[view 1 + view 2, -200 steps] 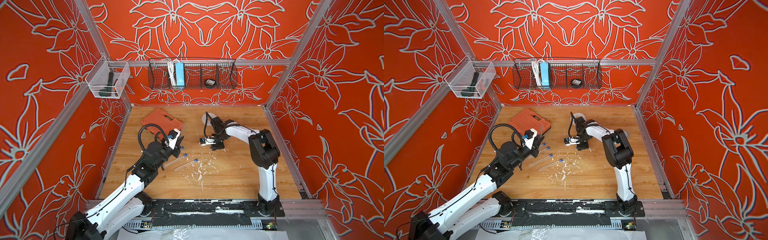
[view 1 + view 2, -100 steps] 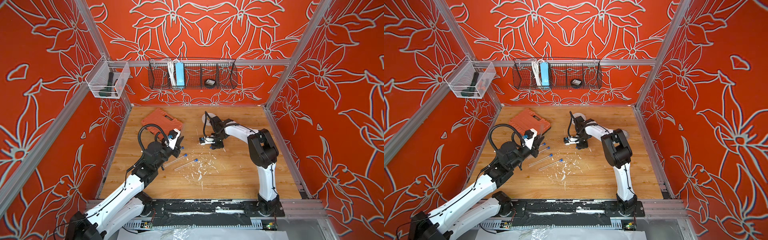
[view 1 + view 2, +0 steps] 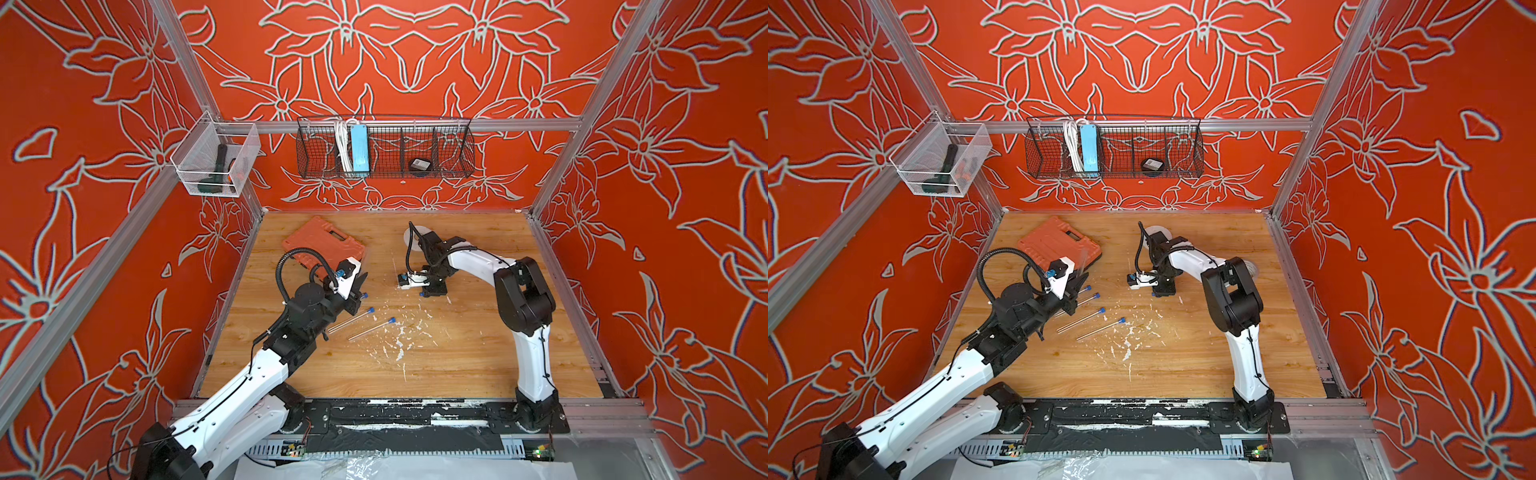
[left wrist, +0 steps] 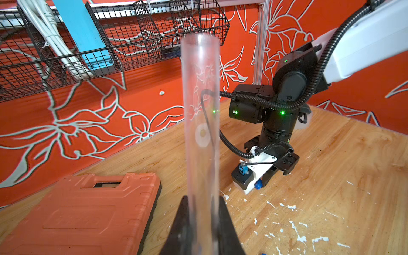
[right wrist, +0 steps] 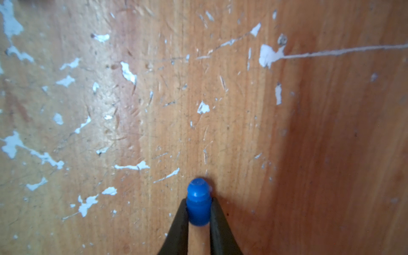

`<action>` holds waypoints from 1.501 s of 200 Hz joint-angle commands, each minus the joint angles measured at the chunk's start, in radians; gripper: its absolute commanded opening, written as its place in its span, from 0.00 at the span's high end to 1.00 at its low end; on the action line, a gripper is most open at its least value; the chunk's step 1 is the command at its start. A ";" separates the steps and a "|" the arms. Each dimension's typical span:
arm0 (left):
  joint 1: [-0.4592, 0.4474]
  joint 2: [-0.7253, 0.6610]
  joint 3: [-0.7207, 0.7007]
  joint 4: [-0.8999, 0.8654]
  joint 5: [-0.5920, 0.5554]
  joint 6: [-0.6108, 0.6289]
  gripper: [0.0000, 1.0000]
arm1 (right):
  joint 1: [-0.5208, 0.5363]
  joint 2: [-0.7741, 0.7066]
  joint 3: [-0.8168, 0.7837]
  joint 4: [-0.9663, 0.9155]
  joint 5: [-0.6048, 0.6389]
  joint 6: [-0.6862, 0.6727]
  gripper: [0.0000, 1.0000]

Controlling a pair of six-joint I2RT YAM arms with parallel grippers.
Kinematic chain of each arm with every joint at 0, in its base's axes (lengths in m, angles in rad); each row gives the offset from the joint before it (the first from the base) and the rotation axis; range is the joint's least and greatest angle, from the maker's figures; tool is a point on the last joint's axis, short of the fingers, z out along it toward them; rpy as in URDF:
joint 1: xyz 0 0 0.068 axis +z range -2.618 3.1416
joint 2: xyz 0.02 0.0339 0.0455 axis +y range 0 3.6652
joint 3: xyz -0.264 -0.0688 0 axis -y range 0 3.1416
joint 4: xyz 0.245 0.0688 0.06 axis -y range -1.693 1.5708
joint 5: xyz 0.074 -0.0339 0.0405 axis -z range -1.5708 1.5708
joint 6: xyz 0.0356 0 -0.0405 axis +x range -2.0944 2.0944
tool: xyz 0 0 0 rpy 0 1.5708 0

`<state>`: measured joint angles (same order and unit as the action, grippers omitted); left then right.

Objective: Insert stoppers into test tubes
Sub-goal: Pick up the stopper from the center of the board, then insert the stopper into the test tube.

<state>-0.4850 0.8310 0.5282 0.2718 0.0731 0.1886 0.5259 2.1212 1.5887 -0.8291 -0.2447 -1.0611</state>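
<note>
The right gripper (image 5: 199, 206) is clamped on a bright blue stopper (image 5: 198, 202), pinching it low over the paint-flecked wooden table (image 5: 242, 110), just right of centre in both top views. The left gripper (image 4: 202, 205) is closed around a clear, uncapped test tube (image 4: 201, 99), whose open end points away from the jaws. In a top view this arm sits left of centre, just in front of an orange case (image 3: 324, 245). Between the two arms, already stoppered tubes (image 3: 1079, 320) lie side by side on the boards, blue caps pointing toward the upper right.
</note>
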 commanded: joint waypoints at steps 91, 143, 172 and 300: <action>0.002 0.021 -0.012 0.006 0.031 0.126 1.00 | 0.011 -0.192 -0.063 -0.051 -0.088 0.174 0.91; -0.032 0.040 -0.025 -0.061 0.061 0.351 1.00 | 0.019 -0.400 -0.237 -0.017 -0.143 0.531 0.86; -0.090 0.055 -0.040 -0.111 0.037 0.496 1.00 | 0.048 -0.477 -0.311 -0.030 -0.109 0.698 0.86; -0.297 0.049 -0.165 -0.094 -0.165 0.924 1.00 | 0.195 -0.717 -0.403 -0.132 -0.333 0.971 0.87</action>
<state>-0.7441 0.9073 0.3847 0.1368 -0.0307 0.9947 0.7067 1.4326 1.1912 -0.9192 -0.4950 -0.1673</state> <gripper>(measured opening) 0.116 0.154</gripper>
